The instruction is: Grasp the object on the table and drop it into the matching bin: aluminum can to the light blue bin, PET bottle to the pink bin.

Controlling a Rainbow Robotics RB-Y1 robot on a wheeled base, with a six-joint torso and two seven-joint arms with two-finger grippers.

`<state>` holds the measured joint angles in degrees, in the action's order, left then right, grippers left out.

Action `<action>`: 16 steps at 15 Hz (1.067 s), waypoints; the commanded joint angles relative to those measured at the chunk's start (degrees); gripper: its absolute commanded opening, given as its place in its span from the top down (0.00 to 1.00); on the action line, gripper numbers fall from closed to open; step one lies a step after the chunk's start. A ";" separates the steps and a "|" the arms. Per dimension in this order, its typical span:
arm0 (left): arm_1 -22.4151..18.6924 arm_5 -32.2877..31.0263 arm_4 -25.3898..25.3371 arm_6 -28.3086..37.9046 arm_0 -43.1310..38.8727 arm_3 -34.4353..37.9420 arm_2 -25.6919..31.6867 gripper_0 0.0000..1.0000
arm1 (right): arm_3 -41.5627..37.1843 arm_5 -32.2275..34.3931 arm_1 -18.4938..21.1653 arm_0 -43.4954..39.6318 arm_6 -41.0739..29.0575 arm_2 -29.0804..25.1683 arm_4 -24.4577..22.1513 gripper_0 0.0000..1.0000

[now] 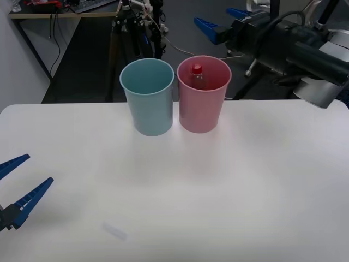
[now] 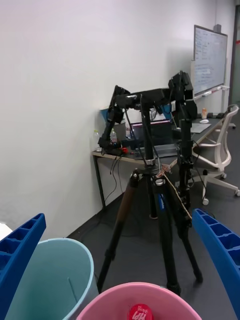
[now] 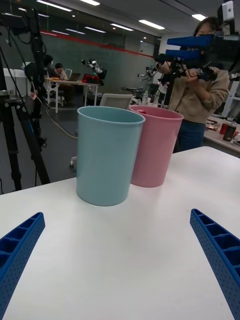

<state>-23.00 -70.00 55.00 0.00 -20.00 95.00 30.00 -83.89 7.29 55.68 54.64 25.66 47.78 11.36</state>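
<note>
The PET bottle (image 1: 197, 79) stands upright inside the pink bin (image 1: 200, 112), its red cap (image 2: 140, 313) just below the rim. The light blue bin (image 1: 150, 106) stands touching the pink one, on its left, at the far edge of the white table (image 1: 229, 191). My right gripper (image 1: 221, 21) hangs open and holds nothing, above and behind the pink bin (image 2: 117, 295); the left wrist view shows it high over the bins as well. My left gripper (image 1: 39, 168) is open over the table's near left corner, far from both bins (image 3: 105, 160).
A black tripod (image 1: 122, 33) stands on the floor right behind the bins, close to the right arm. An office chair (image 2: 220, 150) and desks are farther back. The tabletop in front of the bins is bare apart from a faint smudge (image 1: 114, 232).
</note>
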 commanded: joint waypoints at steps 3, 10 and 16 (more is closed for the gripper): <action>0.00 0.00 0.00 0.00 0.00 0.00 0.00 0.00 | -14.11 0.88 7.25 -10.60 2.55 -6.21 -0.11 0.00; 0.00 0.00 0.00 0.00 0.00 0.00 0.00 0.00 | -26.94 7.73 14.81 -30.55 1.49 -17.63 -2.30 0.00; 0.00 0.00 0.00 0.00 0.00 0.00 0.00 0.00 | -29.49 13.01 12.26 -44.00 -13.89 -28.00 -20.41 0.00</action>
<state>-23.00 -70.00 55.00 0.00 -20.00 95.00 30.00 -113.11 19.44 68.77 12.78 14.03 21.39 -6.24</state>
